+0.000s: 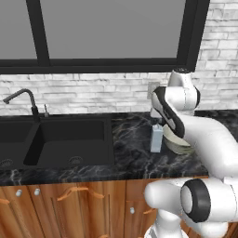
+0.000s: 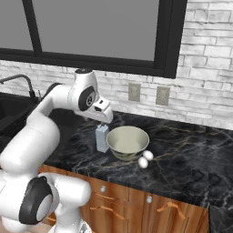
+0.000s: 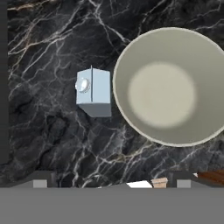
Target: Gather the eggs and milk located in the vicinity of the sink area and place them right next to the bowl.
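- Nearest the base, wooden cabinet doors (image 1: 79, 204) with handles run under the black marble counter (image 2: 191, 159).
- Two eggs (image 2: 145, 159) lie on the counter near its front edge, touching each other and just beside the bowl (image 2: 128, 142), on its side away from the sink.
- The bowl stands upright on the counter, cream-white and glossy; from above its inside (image 3: 170, 87) holds nothing.
- The milk (image 2: 102, 138) stands upright just beside the bowl, on the sink side; from above a narrow gap shows between carton (image 3: 92, 92) and bowl rim, and a round cap sits on the gabled top.
- The gripper (image 2: 105, 117) hangs above the milk, apart from it and pointing down. Its tips (image 3: 40, 180) at the bottom of the hand view stand far apart, so the jaws are spread wide with nothing between them.
- Further left, the black double sink (image 1: 56, 139) is set into the counter, well apart from the milk (image 1: 156, 138).
- The dark faucet (image 1: 25, 100) rises behind the sink.
- Farthest back, two outlets (image 2: 148, 93) sit on the white brick wall (image 2: 209, 86), under a dark-framed window (image 1: 111, 32).
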Motion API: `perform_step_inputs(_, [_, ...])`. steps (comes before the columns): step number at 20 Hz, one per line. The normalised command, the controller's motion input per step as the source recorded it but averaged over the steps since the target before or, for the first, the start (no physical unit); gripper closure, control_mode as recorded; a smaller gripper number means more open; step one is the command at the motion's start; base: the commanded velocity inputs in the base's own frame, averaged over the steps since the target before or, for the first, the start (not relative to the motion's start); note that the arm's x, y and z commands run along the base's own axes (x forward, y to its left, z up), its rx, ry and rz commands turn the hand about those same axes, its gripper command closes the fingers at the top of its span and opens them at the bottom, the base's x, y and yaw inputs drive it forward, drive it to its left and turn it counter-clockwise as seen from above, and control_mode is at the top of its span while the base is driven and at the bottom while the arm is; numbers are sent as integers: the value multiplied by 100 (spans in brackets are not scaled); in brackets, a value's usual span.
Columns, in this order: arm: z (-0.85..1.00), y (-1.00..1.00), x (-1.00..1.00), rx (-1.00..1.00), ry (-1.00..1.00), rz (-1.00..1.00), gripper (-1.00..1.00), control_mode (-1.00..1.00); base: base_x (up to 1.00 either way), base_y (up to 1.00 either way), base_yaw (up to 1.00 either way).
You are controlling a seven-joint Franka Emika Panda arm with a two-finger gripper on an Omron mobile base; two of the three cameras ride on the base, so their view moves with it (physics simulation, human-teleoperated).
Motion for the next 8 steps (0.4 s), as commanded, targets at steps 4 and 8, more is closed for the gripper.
perform_step_inputs(4, [4,13,-83,0,-3,0,-100,-100,0,0,0])
perform_step_inputs(8, [0,14,-42,0,-1,0,-100,-100,0,0,0])
